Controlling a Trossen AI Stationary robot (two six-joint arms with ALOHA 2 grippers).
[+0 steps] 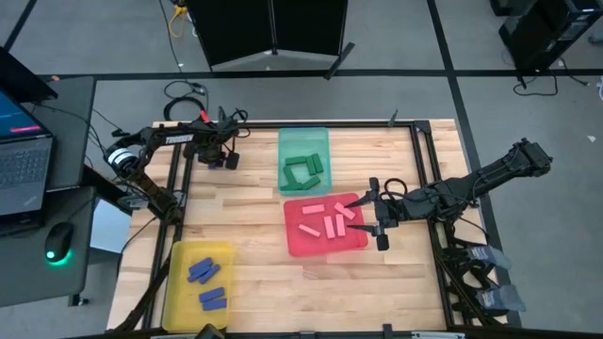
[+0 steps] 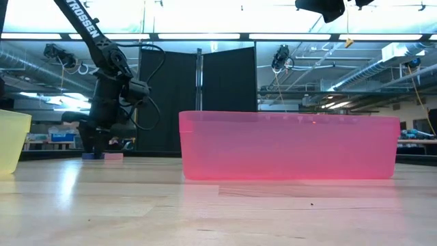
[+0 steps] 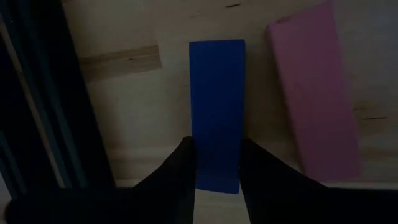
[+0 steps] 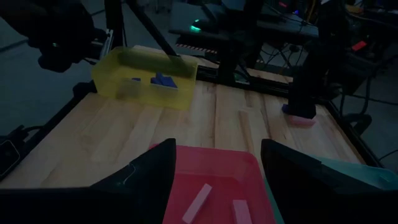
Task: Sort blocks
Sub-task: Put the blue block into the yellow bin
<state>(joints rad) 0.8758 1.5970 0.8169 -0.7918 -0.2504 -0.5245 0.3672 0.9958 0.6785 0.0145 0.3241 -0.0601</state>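
My left gripper [image 1: 224,156] is down at the table's far left part, its fingers on either side of a blue block [image 3: 217,106] that lies flat on the wood. A pink block [image 3: 314,93] lies right beside it; both show under the gripper in the low view, blue block [image 2: 89,156] and pink block [image 2: 113,156]. My right gripper [image 1: 374,218] hovers open above the right edge of the red tray [image 1: 292,237], which holds several pink blocks [image 1: 330,223]. In the right wrist view this gripper [image 4: 217,177] holds nothing. My left gripper pinches the blue block between its two fingers [image 3: 180,171], at the block's end [image 3: 217,177] nearest the wrist. The fingers come from above, pointing down, and lie along the block, one on each long side. The block lies flat on the table.
A green tray [image 1: 283,141] with several green blocks [image 1: 303,169] stands at the far middle. A yellow tray [image 1: 179,282] with several blue blocks [image 1: 204,273] stands near left. Black frame rails run along the table's edges. Bare wood lies between the trays.
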